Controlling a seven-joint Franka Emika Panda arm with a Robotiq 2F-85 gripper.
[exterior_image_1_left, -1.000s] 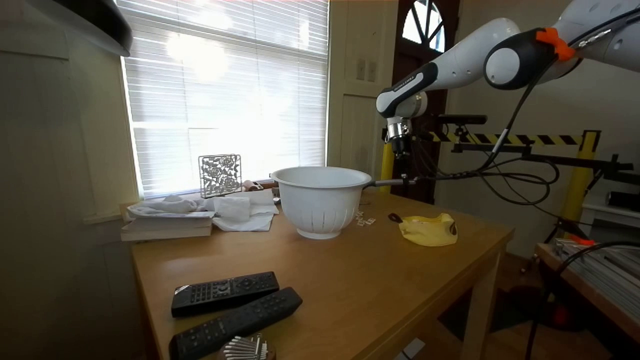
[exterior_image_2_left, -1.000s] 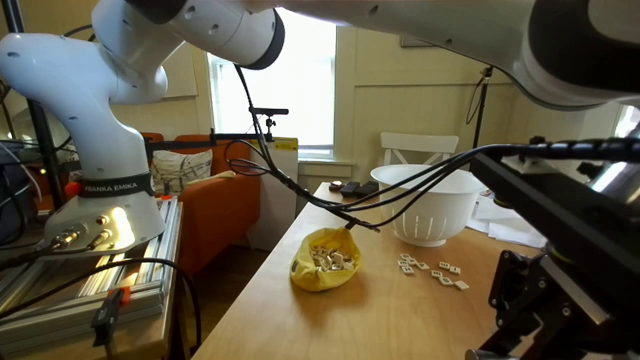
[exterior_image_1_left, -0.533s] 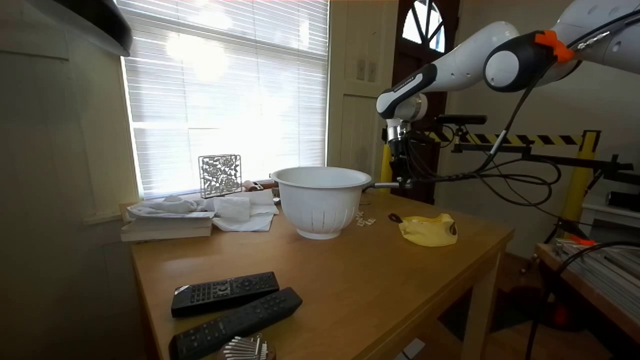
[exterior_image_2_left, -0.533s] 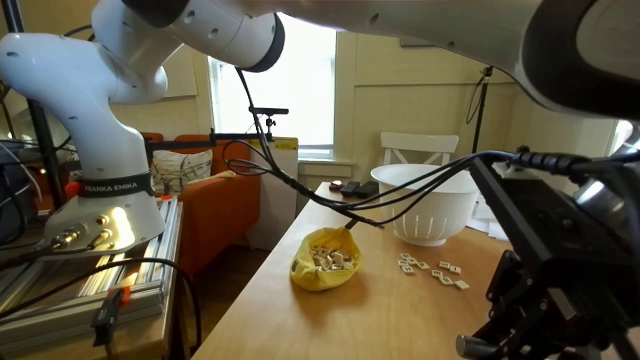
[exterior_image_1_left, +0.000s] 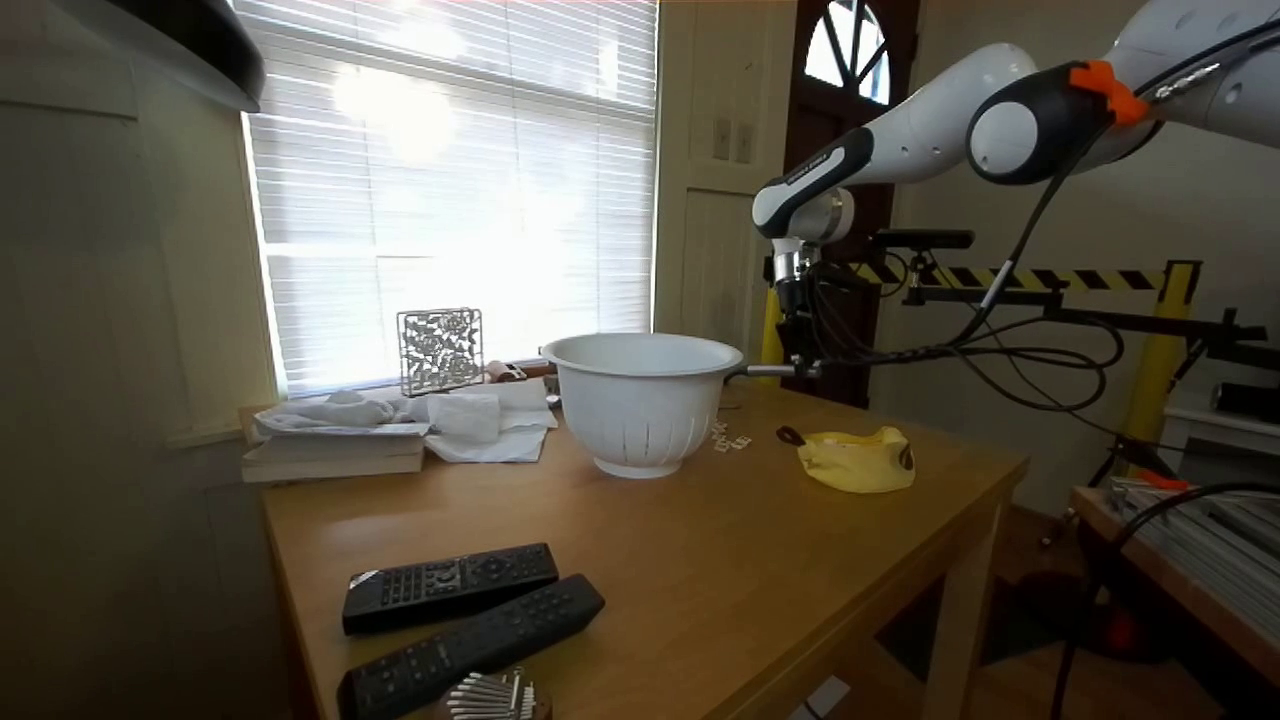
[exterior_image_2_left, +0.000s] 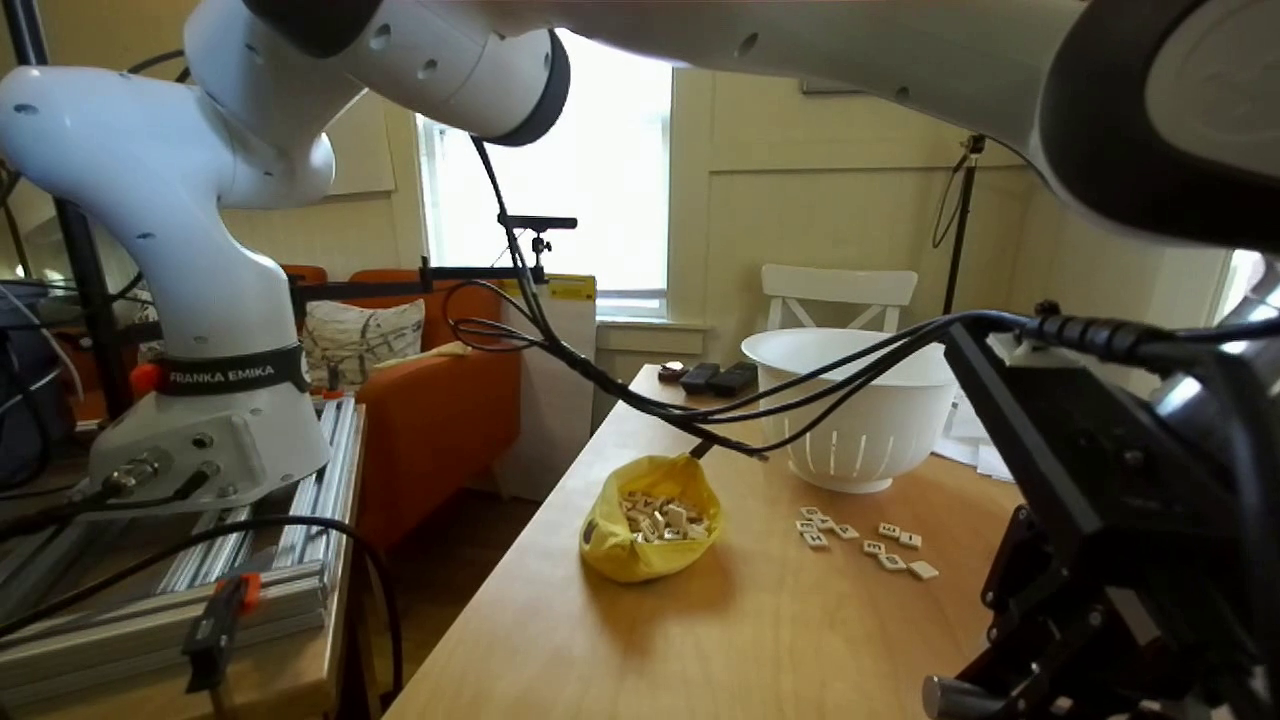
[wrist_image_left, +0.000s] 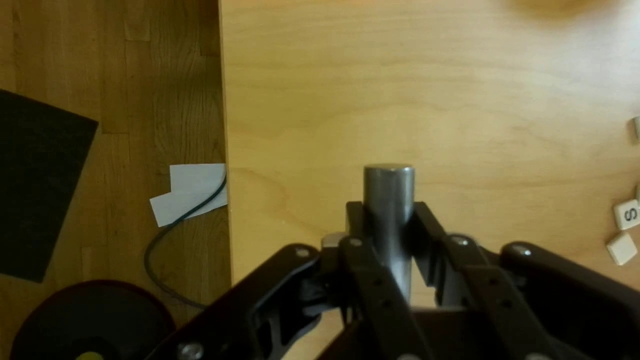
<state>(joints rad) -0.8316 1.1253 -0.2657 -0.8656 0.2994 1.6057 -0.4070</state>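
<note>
- As the pincer (wrist_image_left: 388, 206) hangs over the table (wrist_image_left: 310, 100), it clasps a metal rod (wrist_image_left: 389, 182).
- Below it, to one side: letter tiles (wrist_image_left: 627, 214).
- Yellow bag (exterior_image_2_left: 640, 563) well apart from it.

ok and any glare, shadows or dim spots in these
In an exterior view, the blinds glare white and the wall beside them looks dim; in an exterior view, a window is blown out and the bag casts a soft shadow; in the wrist view, the floor is darker than the table, and the metal rod in the gripper shows a dull sheen.
</note>
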